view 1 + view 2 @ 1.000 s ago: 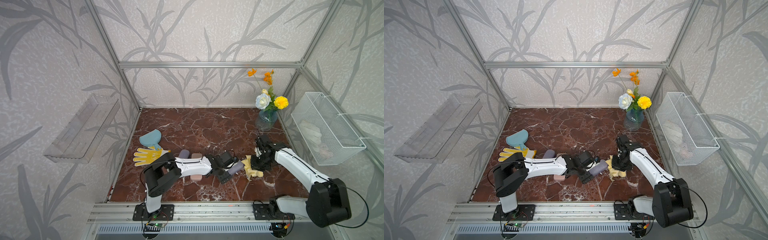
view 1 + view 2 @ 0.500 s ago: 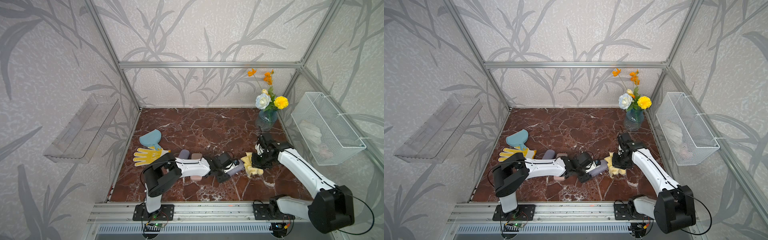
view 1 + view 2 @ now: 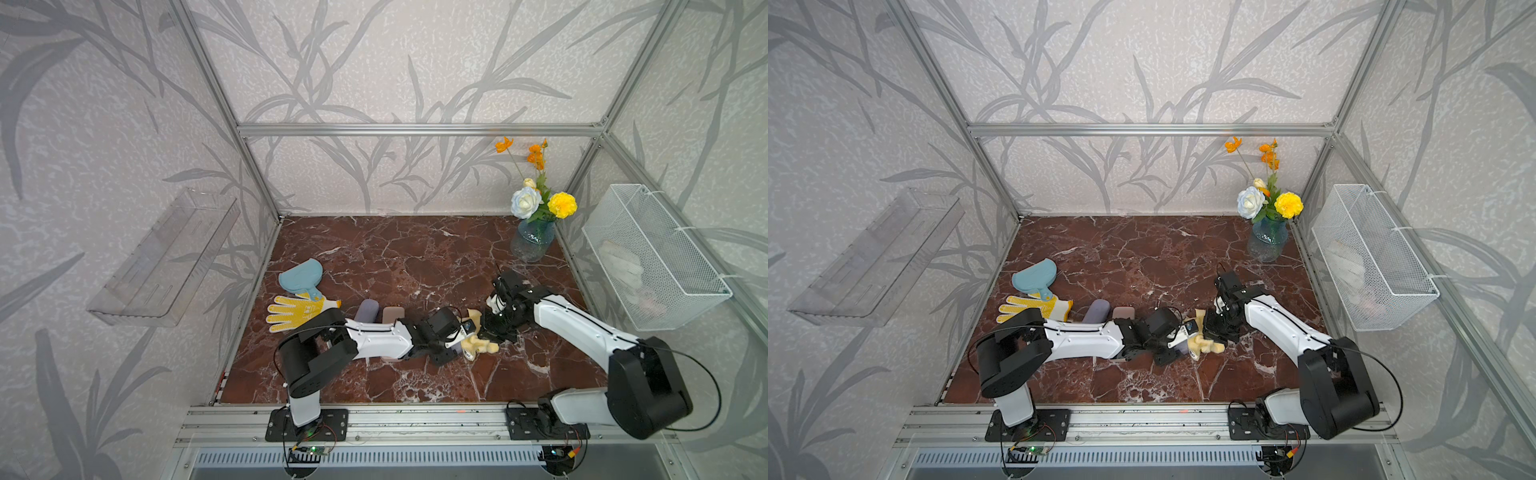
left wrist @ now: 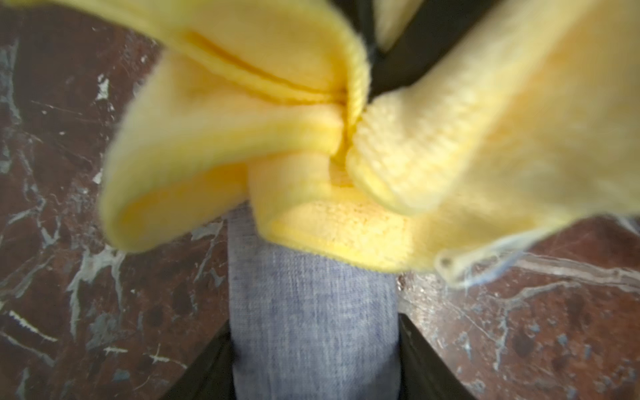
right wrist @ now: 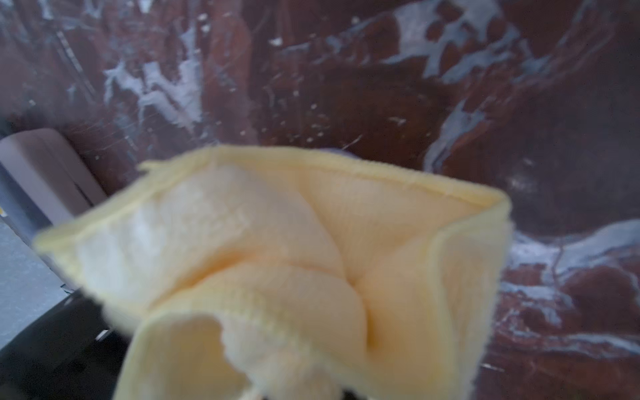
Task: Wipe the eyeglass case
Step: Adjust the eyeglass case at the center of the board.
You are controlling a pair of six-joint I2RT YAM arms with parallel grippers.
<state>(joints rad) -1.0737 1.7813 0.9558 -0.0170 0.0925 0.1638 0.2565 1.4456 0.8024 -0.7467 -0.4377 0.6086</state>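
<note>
The eyeglass case (image 4: 311, 304) is a blue-grey fabric tube lying on the marble floor. My left gripper (image 4: 313, 346) is shut on it, one dark finger on each side. A yellow cloth (image 4: 277, 138) is bunched over the case's far end and touches it. My right gripper (image 3: 492, 328) is shut on that cloth (image 3: 478, 345) and holds it from above right. In the right wrist view the cloth (image 5: 294, 259) fills the lower middle and hides most of the fingers. In both top views my left gripper (image 3: 455, 336) and the cloth cover most of the case.
Behind my left arm lie a lavender case (image 3: 366, 311) and a pinkish case (image 3: 392, 312). A yellow glove (image 3: 299, 313) and a light blue scoop (image 3: 301, 274) are at the left. A flower vase (image 3: 532, 245) stands back right, beside a wire basket (image 3: 648, 257).
My left gripper has shut on the eyeglass case. My right gripper has carried the yellow cloth leftward, from beside the case onto its far end.
</note>
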